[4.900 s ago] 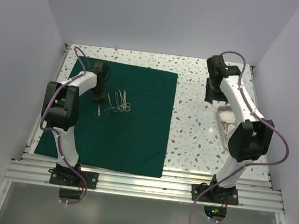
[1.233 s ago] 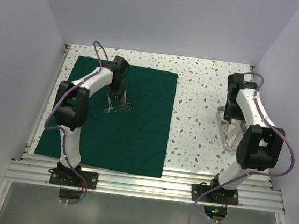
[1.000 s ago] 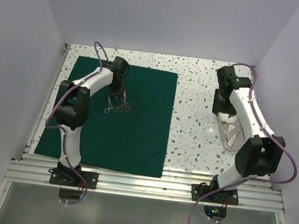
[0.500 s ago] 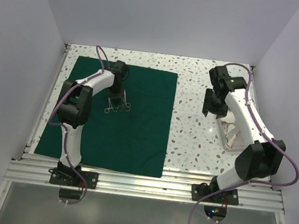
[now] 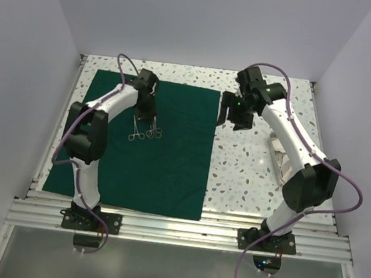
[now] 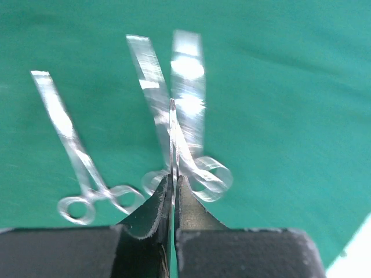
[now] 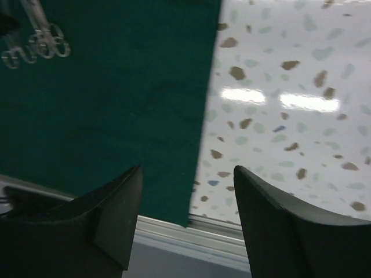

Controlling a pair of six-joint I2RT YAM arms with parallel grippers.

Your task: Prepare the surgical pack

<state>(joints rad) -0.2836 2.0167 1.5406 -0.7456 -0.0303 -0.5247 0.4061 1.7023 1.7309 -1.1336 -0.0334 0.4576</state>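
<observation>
The matte dark green cloth [image 5: 168, 170] is lying flat on the left of the speckled table [image 5: 249, 166]. It may be snagged, and the shiny ring-handled clamps [image 5: 146, 133] on it scattered, if the left gripper [image 6: 172, 188], pinching a thin steel strip [image 6: 172, 130] edge-on, is dragged low. The right gripper [image 7: 186, 171] is being held spread, empty, over the cloth's right edge.

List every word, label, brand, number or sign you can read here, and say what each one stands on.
None: no text can be read in any view.
The green cloth, the steel instruments on it, the thin steel strip pinched in the left gripper, the speckled table and the right gripper show no markings.
</observation>
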